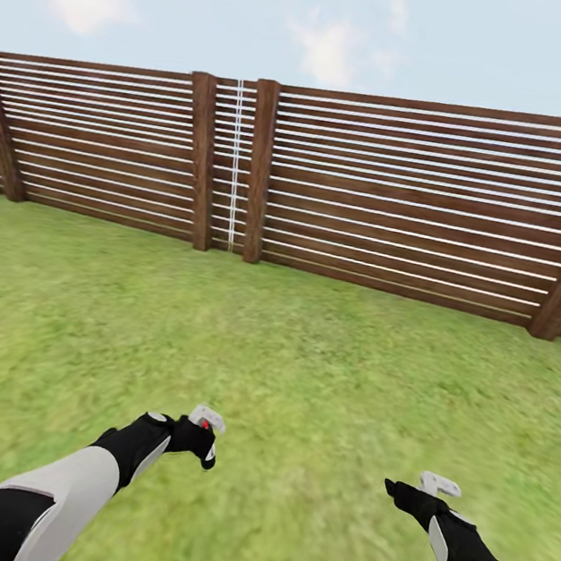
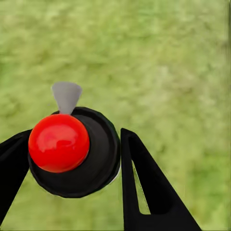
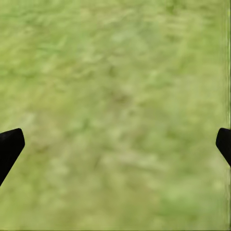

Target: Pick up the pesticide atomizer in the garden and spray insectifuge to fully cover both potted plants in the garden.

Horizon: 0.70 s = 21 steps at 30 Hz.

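Note:
The pesticide atomizer (image 2: 95, 159) sits between my left gripper's fingers (image 2: 144, 183); I see its round dark nozzle head with the red dot and a small grey spout, over grass. In the head view my left gripper (image 1: 203, 446) is low at centre-left, shut on the atomizer (image 1: 205, 425), whose red dot just shows. Level with it on the other side, my right gripper (image 1: 394, 491) hangs above the lawn. The right wrist view has the right gripper (image 3: 118, 139) open, black fingertips far apart, nothing between them. Both potted plants are out of view.
A brown slatted wooden fence (image 1: 402, 200) with thick posts crosses the whole head view ahead. Green lawn (image 1: 305, 357) stretches from my arms to the fence. Sky shows above the fence.

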{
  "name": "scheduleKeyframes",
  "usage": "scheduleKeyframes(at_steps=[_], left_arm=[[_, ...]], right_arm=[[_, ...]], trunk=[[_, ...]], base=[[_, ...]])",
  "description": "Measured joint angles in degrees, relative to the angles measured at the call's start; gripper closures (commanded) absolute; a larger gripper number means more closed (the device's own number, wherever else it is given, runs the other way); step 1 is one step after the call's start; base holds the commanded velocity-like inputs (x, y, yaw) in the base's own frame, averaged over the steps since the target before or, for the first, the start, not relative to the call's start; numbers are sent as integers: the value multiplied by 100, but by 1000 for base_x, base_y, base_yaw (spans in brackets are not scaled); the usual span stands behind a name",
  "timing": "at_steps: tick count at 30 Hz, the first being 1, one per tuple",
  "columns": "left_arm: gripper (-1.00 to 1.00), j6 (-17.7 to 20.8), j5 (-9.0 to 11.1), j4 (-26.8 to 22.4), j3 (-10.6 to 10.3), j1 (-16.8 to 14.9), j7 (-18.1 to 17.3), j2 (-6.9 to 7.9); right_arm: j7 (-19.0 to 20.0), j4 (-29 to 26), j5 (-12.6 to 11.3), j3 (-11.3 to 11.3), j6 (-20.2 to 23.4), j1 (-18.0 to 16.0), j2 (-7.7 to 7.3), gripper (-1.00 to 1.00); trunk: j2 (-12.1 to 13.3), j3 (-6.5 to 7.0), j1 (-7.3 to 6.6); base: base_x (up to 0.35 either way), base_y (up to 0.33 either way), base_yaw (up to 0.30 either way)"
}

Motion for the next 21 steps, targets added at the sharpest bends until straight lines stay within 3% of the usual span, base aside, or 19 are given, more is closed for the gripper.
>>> scheduleKeyframes(at_steps=[21], left_arm=[[100, 0, -1, 3, 0, -2, 0, 2]], right_arm=[[0, 0, 1, 0, 0, 0, 0, -100]], trunk=[[0, 0, 0]], base=[[339, 0, -285]])
